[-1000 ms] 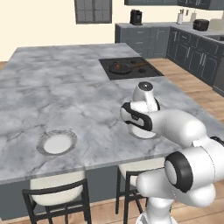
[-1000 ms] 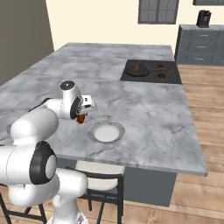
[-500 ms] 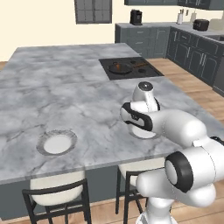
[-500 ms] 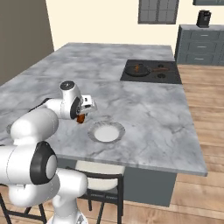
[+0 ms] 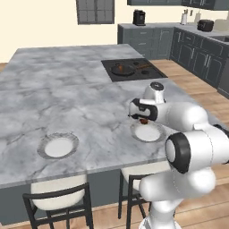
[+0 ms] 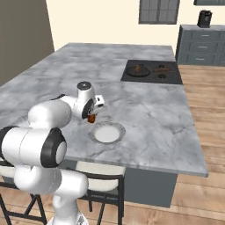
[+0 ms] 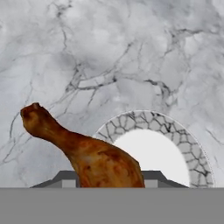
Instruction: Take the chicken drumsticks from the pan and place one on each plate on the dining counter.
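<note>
Orange-brown drumstick (image 7: 94, 157) pinched in jaws, thick end cut off, plate (image 7: 192, 153) below partly hidden

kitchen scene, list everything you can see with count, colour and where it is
chicken drumsticks: two, orange-brown; one held in the gripper above the near plate's edge, one in the pan
pan: one, dark, on the stovetop
stovetop: one, black, far end of the counter
plates: two, white with grey rim; one below the gripper, one to its left
dining counter: one, grey-white marble
stools: two, dark frames, pale seats, under the counter's near edge
gripper: one, shut on a drumstick
</note>
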You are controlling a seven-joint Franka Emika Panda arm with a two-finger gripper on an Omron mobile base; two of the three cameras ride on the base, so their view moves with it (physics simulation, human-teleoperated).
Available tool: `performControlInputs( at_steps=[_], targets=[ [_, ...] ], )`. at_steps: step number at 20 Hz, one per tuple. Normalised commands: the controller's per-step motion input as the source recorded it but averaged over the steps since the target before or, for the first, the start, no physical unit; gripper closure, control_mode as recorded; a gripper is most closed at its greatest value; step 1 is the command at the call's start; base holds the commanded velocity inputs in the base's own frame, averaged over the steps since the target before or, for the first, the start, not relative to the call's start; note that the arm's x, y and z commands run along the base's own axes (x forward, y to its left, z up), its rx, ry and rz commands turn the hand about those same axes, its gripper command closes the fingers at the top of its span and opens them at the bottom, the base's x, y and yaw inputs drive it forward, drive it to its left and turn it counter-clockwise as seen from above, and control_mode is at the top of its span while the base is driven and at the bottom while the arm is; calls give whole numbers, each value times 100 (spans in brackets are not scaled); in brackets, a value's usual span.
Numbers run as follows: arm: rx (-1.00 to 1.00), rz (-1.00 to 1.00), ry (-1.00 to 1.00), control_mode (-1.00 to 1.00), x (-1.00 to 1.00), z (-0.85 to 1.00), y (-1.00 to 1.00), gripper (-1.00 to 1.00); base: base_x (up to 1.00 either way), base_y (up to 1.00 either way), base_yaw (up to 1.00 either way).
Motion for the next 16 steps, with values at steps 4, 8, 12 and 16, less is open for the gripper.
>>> performControlInputs(
  at_steps=[4, 8, 12, 16],
  targets=[
    [0, 6, 20, -100, 44, -34, -66, 100, 0, 0, 0],
    [-14, 0, 23, -100, 37, -54, -29, 100, 0, 0, 0],
    [-20, 0, 19, -100, 7, -60, -1, 100, 0, 0, 0],
    [-12, -3, 21, -100, 15, -51, 0, 100, 0, 0, 0]
  ],
)
